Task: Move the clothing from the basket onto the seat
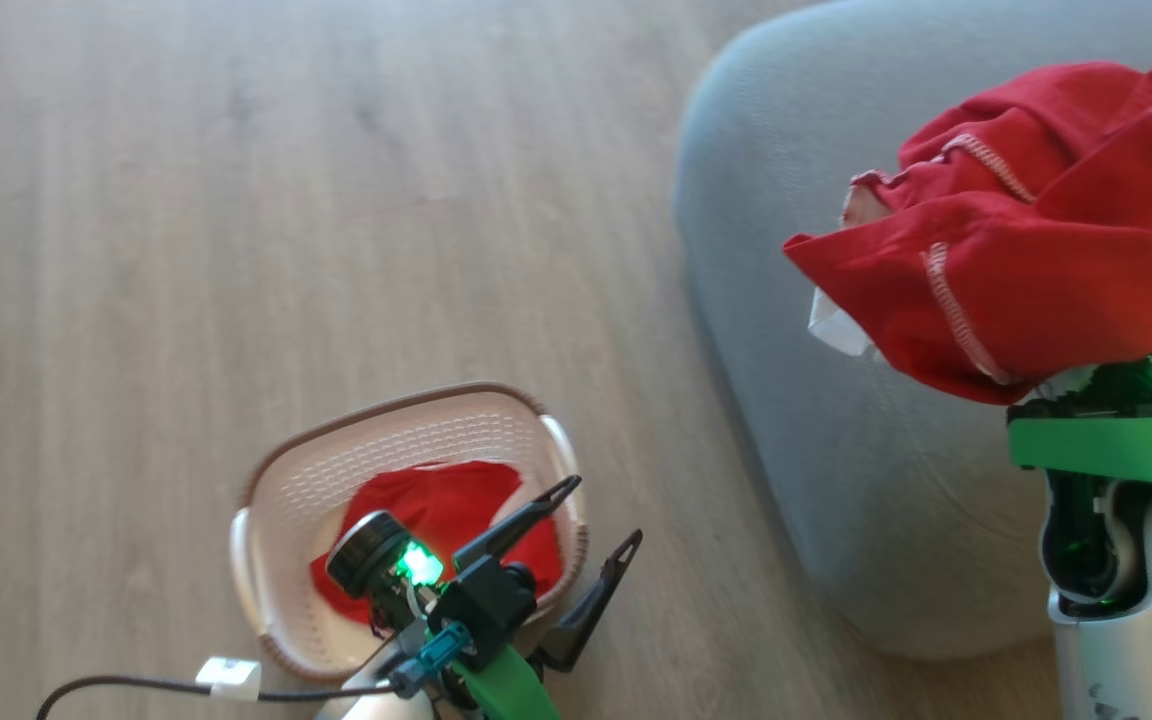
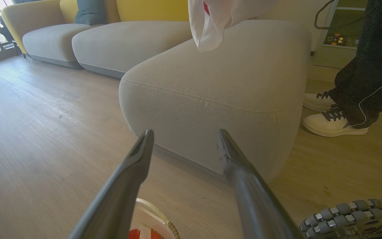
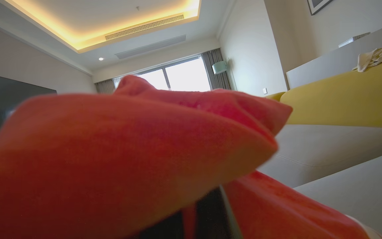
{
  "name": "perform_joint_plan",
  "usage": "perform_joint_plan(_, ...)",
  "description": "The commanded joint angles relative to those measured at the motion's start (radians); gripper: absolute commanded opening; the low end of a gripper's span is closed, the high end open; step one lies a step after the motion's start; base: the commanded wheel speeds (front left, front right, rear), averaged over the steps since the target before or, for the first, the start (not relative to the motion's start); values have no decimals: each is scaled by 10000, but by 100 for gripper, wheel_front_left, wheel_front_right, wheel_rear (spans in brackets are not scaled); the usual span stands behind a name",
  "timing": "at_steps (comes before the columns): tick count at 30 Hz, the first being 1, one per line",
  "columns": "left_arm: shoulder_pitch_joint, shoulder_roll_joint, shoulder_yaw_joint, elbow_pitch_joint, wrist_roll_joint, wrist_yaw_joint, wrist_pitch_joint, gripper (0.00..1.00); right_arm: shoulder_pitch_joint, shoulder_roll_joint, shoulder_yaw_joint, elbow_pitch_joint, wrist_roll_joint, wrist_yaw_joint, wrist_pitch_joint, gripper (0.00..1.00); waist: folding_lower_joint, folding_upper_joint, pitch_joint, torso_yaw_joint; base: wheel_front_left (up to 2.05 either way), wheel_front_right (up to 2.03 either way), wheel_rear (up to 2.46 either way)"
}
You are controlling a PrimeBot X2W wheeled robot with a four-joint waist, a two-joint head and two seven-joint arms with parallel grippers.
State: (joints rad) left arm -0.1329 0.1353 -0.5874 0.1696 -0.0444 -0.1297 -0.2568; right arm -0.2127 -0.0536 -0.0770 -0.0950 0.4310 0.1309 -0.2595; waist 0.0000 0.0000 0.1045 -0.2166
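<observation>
Red clothing (image 1: 1036, 230) with white stitching hangs bunched in the air over the grey seat (image 1: 816, 400). It is draped over my right gripper (image 1: 1086, 385), which is shut on it. One dark finger (image 3: 211, 212) peeks out under the red cloth (image 3: 128, 159). A second red garment (image 1: 446, 510) lies in the cream basket (image 1: 386, 405) on the floor, left of the seat. My left gripper (image 1: 606, 510) stands open and empty above the basket's right rim. In the left wrist view this gripper (image 2: 186, 132) faces the seat's side (image 2: 227, 76), with a white panel (image 2: 211, 23) dangling above.
A person's legs in dark trousers and white shoes (image 2: 333, 122) stand by the seat's far corner. A grey and yellow sofa (image 2: 128, 39) runs behind. A black cable with a white tag (image 1: 226, 678) lies near the basket. A roller wheel (image 2: 350, 215) sits low on the floor.
</observation>
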Motion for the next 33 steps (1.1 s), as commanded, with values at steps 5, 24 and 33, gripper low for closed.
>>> perform_joint_plan(5,-502,170,86,-387,-55,-9,-49,100,-145,34,-214,-546,96,-2,-23,0,0,0,167,-1281,0,0,0)
perform_joint_plan(24,-680,86,-486,-355,-97,-9,-49,100,350,34,-1064,-627,278,-2,-23,0,0,0,288,-3093,0,0,0)
perform_joint_plan(33,-699,162,-549,-347,-124,-9,-49,100,311,34,-1152,-552,336,-2,-23,0,0,0,317,-3080,0,0,0)
